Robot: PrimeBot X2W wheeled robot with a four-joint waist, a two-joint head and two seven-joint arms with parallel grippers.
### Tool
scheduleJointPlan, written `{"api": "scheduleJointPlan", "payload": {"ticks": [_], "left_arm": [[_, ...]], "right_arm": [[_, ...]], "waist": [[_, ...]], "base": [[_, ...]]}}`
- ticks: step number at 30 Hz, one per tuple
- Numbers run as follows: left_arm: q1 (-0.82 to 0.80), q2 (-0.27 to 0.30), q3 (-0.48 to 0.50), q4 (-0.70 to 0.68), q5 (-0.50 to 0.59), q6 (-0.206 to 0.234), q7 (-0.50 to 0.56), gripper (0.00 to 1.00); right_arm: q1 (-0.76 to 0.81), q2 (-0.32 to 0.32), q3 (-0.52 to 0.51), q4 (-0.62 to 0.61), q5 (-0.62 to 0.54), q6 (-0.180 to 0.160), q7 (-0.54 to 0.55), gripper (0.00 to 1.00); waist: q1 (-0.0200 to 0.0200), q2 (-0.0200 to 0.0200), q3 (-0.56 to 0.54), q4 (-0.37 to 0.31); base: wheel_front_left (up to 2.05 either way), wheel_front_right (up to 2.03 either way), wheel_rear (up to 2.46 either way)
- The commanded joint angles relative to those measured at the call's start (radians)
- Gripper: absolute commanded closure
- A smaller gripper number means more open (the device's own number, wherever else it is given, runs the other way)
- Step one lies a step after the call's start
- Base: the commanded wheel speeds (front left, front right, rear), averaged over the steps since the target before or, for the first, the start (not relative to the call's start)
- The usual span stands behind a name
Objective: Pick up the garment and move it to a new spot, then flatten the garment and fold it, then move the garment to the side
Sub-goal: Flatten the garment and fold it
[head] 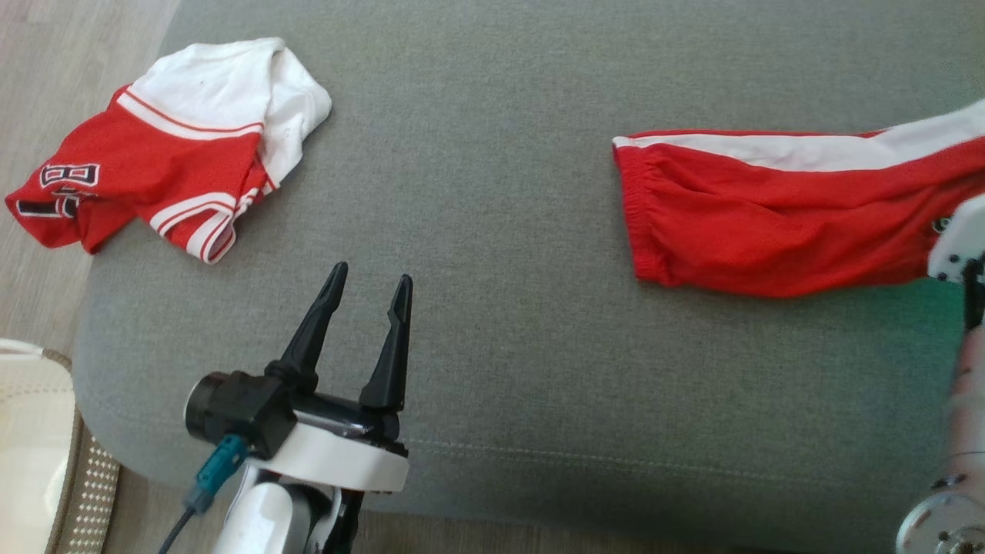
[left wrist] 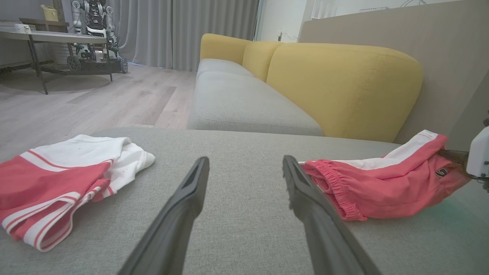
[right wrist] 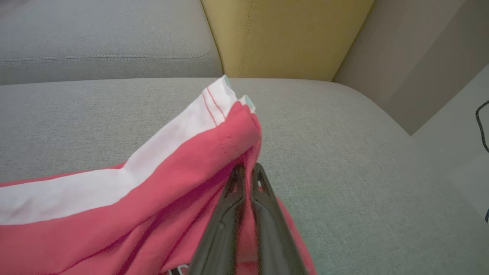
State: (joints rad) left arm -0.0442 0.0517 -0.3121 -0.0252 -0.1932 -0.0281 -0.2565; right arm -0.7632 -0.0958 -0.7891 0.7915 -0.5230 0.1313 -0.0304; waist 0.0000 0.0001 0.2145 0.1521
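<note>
On the seat cushion [head: 523,369], upper left of the frame: jersey [head: 154,169], left part hanging over the edge above the floor [head: 46,77]. Middle right, well apart from it: shorts [head: 769,215], running off the right edge. Lower left, nearer the jersey: left claw [head: 372,277]. At the shorts' right end, clamped on the cloth: right claw [right wrist: 247,168]. Behind the cushion: sofa [left wrist: 248,103].

Soft, even daylight fills all three views with only faint shadows, a green glow tints the grey cushion [head: 885,331] at the head view's right edge, and the red shorts [right wrist: 114,214] look slightly smeared close to the right wrist camera
</note>
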Motion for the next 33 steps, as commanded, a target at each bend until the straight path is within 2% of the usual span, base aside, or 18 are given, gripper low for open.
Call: {"api": "scheduleJointPlan", "payload": {"ticks": [1,7,10,15,22,25,29,30,31,33], "left_arm": [[-0.01,-0.001,0.031,-0.023,0.009,-0.006,-0.005,0.0],[-0.005,-0.001,0.024,-0.007,0.008,-0.002,-0.005,0.0],[-0.001,-0.001,0.017,0.001,0.006,0.0,-0.005,0.0],[0.004,-0.001,-0.003,0.008,-0.003,0.007,-0.005,0.0],[0.006,-0.001,-0.021,0.019,-0.016,0.016,-0.005,0.0],[0.003,-0.001,-0.024,0.022,-0.022,0.019,-0.005,0.0],[-0.001,-0.001,-0.03,0.025,-0.028,0.023,-0.005,0.0],[-0.002,-0.001,-0.031,0.025,-0.03,0.024,-0.005,0.0],[-0.003,-0.001,-0.032,0.026,-0.032,0.026,-0.005,0.0],[-0.003,-0.001,-0.033,0.027,-0.036,0.03,-0.005,0.0]], "right_arm": [[-0.009,0.013,0.062,-0.047,0.006,-0.001,0.0,1.0],[-0.003,0.038,0.164,-0.083,0.043,-0.001,0.009,1.0],[0.012,0.044,0.248,-0.106,0.088,-0.001,0.024,1.0],[0.045,0.045,0.462,-0.122,0.275,-0.001,0.049,1.0],[0.13,0.045,0.73,-0.256,0.476,-0.001,0.121,1.0],[0.176,0.045,0.798,-0.318,0.524,-0.001,0.165,1.0],[0.232,0.045,0.84,-0.365,0.544,-0.001,0.215,1.0],[0.243,0.045,0.844,-0.373,0.549,-0.001,0.221,0.86],[0.252,0.045,0.849,-0.382,0.555,-0.001,0.223,0.0],[0.265,0.045,0.872,-0.408,0.597,-0.001,0.209,0.0]], "waist": [[0.0,-0.0001,-0.008,-0.007],[0.0,-0.0001,-0.035,-0.015],[0.0,-0.0001,-0.05,-0.014],[0.0,-0.0001,-0.068,-0.002],[0.0,-0.0001,-0.083,0.04],[0.0,-0.0001,-0.083,0.06],[0.0,-0.0001,-0.083,0.082],[0.0,-0.0001,-0.083,0.086],[0.0,-0.0001,-0.083,0.09],[0.0,-0.0001,-0.086,0.095]], "base": [[0.0,0.0,0.0],[0.0,0.0,0.0],[0.0,0.0,0.0],[0.0,0.0,0.0],[0.0,0.0,0.0],[0.0,0.0,0.0],[0.0,0.0,0.0],[0.0,0.0,0.0],[0.0,0.0,0.0],[0.0,0.0,0.0]]}}
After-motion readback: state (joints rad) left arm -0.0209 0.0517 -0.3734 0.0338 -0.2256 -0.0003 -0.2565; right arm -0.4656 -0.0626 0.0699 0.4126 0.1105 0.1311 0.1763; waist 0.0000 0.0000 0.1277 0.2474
